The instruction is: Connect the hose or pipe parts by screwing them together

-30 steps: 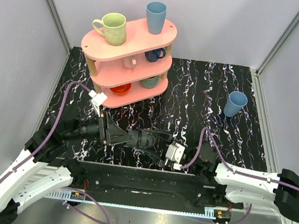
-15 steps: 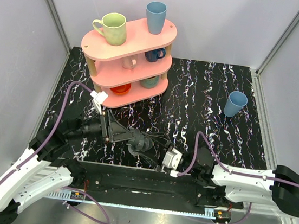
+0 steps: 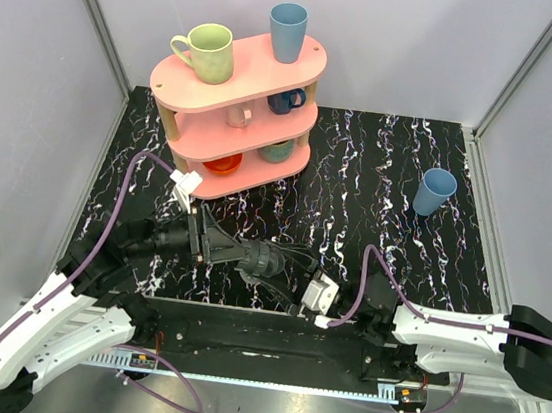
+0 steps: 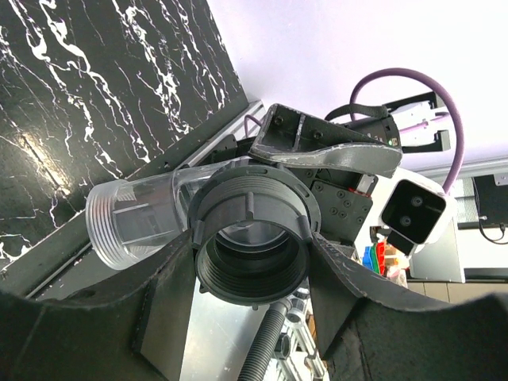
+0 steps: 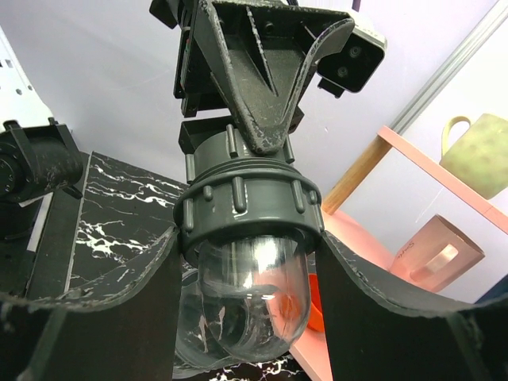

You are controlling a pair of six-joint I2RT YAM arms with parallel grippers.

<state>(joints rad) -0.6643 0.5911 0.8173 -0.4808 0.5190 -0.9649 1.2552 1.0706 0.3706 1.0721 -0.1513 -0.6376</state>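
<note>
Two robot arms meet over the near middle of a black marbled table (image 3: 390,180), both clamped on the same small pipe assembly, held in the air between them. The left gripper (image 4: 252,263) has its two fingers closed on the dark collar (image 4: 254,194), one finger pressed against each side of its threaded end. The right gripper (image 5: 250,246) comes in from the opposite side, and its fingers are closed around the collar's ribbed ring, with the clear fitting sticking out between them.

The clear fitting sits end to end with the dark collar, its rounded body emerging from the ring and a threaded side branch sticking out to one side, as the left wrist camera shows. How far the threads have engaged cannot be told.

Behind the arms, at the far left of the table, stands a pink shelf (image 3: 272,75) with a green mug (image 3: 209,52) and a blue cup (image 3: 289,19) on its top tier. A second blue cup (image 3: 434,192) stands alone on the table at the far right, well apart from the grippers.
</note>
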